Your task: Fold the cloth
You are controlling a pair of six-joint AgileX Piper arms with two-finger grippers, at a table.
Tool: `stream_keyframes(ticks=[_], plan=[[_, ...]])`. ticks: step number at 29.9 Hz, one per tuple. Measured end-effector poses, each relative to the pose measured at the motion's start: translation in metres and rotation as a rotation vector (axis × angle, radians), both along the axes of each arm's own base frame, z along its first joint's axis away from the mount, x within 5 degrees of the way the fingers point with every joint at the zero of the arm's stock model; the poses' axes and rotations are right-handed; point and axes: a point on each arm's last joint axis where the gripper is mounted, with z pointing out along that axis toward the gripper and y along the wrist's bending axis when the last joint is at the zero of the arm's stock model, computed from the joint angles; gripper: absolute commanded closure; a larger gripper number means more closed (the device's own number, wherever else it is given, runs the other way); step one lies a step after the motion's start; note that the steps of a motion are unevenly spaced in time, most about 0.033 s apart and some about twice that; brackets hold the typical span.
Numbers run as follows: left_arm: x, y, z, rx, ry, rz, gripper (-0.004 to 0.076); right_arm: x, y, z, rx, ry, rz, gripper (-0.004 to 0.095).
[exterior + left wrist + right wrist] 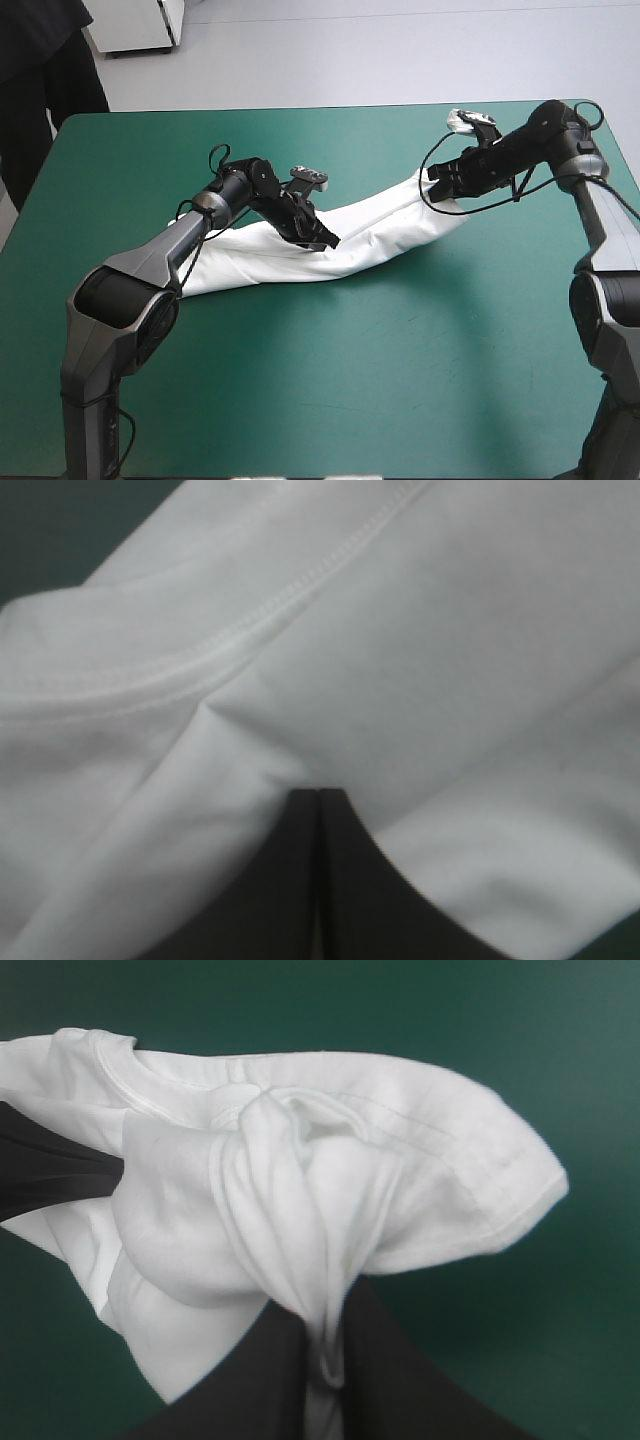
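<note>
The left hand (328, 241) is pressing on the T-shirt and the right hand (434, 184) is pinching it tight. It is stretching between them across the desk (400, 380), probably so it is getting flat for folding.

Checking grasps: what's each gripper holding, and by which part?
Only one holds the T-shirt: right gripper pinches a bunched fold at one end, left gripper holds nothing and just presses on the fabric near a stitched seam.

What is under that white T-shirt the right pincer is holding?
Only the teal-green cover shows around the T-shirt, which the left pincer presses on and the right pincer pinches. Whatever lies directly beneath the fabric is covered and cannot be seen.
</note>
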Motion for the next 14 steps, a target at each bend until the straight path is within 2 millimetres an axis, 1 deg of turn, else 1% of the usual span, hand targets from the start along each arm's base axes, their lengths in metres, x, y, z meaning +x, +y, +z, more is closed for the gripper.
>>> stream_keyframes(ticks=[5, 9, 13, 14], plan=[[0.0, 0.0, 0.0, 0.0, 0.0, 0.0, 0.0746, -0.006, 0.001, 0.012, 0.005, -0.024, 0.004, 0.0919], [0.001, 0.0, 0.003, 0.006, -0.003, -0.009, 0.0746, -0.008, 0.002, 0.017, 0.013, -0.031, 0.008, 0.0918], [0.003, 0.003, 0.014, 0.054, -0.026, -0.029, 0.0746, -0.009, 0.005, 0.018, 0.015, -0.035, 0.013, 0.0918], [0.004, 0.005, 0.021, 0.071, -0.041, -0.032, 0.0746, -0.008, 0.005, 0.018, 0.015, -0.037, 0.012, 0.0918]])
